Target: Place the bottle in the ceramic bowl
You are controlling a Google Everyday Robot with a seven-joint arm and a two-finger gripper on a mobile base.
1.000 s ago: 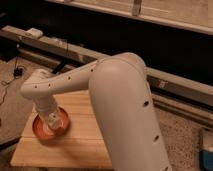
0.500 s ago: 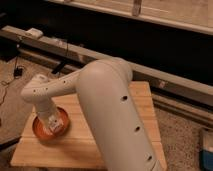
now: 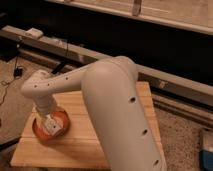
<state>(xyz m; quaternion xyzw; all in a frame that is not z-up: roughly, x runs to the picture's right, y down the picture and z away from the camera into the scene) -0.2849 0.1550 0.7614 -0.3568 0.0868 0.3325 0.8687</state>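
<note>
Single camera view, looking down past the arm. Large white robot arm fills the middle of the view, reaching from lower right to the left, its wrist bent down over the left part of a light wooden worktop.

Round, shallow, glossy orange-red ceramic bowl sits near the left edge of the worktop. The hand hangs directly over the bowl, low, within its rim.

A small whitish block shape shows at the hand's tip inside the bowl; cannot tell whether this is the small white plastic bottle or part of the hand. Whether the hand is released or clenched cannot be told.

Behind the worktop: a long grey metal rail, with cables draped near it.
</note>
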